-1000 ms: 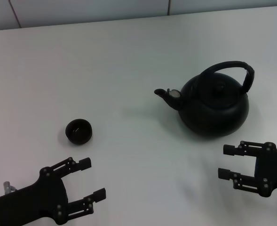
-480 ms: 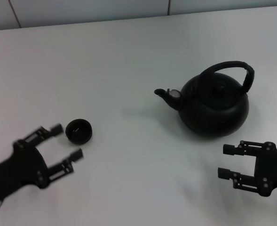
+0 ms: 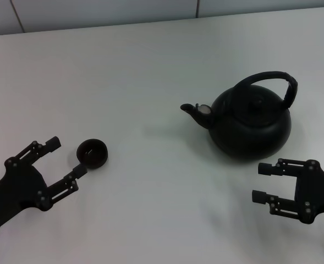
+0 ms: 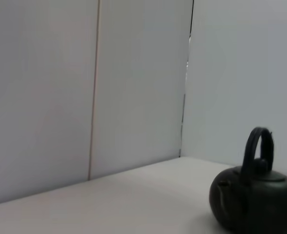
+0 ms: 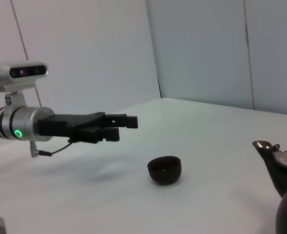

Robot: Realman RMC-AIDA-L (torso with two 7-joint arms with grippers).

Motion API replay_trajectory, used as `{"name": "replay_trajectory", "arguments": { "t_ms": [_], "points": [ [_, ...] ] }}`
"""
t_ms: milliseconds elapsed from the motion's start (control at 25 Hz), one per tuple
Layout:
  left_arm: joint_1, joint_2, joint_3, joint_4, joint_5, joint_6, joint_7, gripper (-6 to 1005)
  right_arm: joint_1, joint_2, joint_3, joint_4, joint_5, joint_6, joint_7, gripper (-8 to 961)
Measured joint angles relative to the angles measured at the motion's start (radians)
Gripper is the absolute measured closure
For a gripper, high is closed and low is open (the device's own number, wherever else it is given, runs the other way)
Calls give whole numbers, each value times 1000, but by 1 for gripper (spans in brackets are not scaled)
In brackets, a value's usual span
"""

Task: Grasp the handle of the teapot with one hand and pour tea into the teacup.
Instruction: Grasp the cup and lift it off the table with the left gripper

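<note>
You had the round matte-black teapot point(image 3: 251, 122) on the white surface point(image 3: 150, 71), likely heavy and rigid, best gripped atop its arched handle point(image 3: 272, 80); your right end effector point(image 3: 265, 183), fingers apart, sat near it.

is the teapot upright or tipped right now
Upright. The teapot sits flat on the table, handle arched overhead, spout level. Neither the left gripper nor the right gripper touches it.

Our two matte-black grippers on silver-grey wrists

Our left gripper point(image 3: 67, 158) and right gripper point(image 3: 263, 182) each carry two pronged, linkage-style fingers with small pale screws; our left wrist point(image 5: 17, 123) shows a green ring light, a thin cable and a grey camera point(image 5: 17, 74).
</note>
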Motion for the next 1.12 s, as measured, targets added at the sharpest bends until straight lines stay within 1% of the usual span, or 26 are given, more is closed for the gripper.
{"name": "replay_trajectory", "arguments": {
  "t_ms": [120,160,200,400,960,1000,1040,1120],
  "points": [
    [-1,0,1,-7,0,-27,17,198,0,0,0,0,0,0,0,353],
    [-1,-1,3,-13,1,-45,32,198,0,0,0,1,0,0,0,353],
    [-2,-1,5,-26,4,-99,61,198,0,0,0,1,0,1,0,353],
    [-6,-3,7,-48,6,-163,92,198,0,0,1,2,0,1,0,354],
    [-20,-3,6,-68,1,-188,120,213,3,-2,2,1,-1,1,1,353],
    [-28,-4,6,-75,1,-197,126,215,3,-2,2,2,-1,1,1,353],
    [-53,-5,3,-102,1,-228,144,217,3,-2,2,1,0,1,1,353],
    [-64,-5,4,-109,1,-241,148,221,3,-3,3,1,1,1,1,353]
  ]
}}
